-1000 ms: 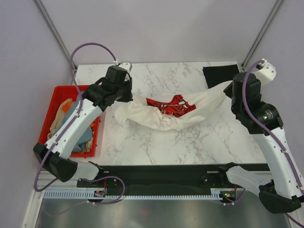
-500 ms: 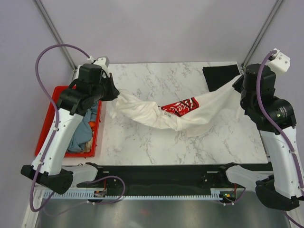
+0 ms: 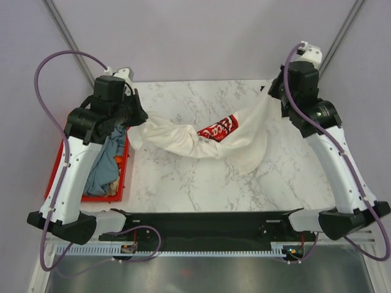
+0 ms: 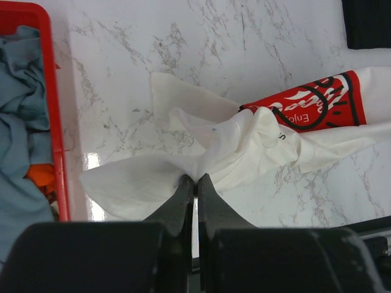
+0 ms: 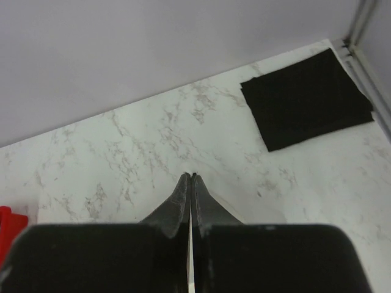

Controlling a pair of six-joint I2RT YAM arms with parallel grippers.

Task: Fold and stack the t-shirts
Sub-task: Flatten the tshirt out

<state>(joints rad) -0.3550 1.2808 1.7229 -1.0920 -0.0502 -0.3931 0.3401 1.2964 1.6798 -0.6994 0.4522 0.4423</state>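
Table (image 3: pixel 201 177): marble-topped, both arms reached over it.
Cream-white t-shirt (image 3: pixel 183 141): strung between the grippers, sagging low over the table (red print upward).
Red crate (image 4: pixel 54 122): set at the left edge; a grey-blue t-shirt (image 4: pixel 18 122) is heaped inside.
Black t-shirt (image 5: pixel 305 97): laid flat, far right corner.
Left gripper (image 4: pixel 195 183): pinched on the cream cloth.
Right gripper (image 5: pixel 191 180): pressed together on the shirt's other end.

A white marble-patterned table top (image 3: pixel 183 177) is enclosed by plain pale grey walls (image 3: pixel 201 36). Slanted metal struts (image 3: pixel 66 35) are set at both rear corners.
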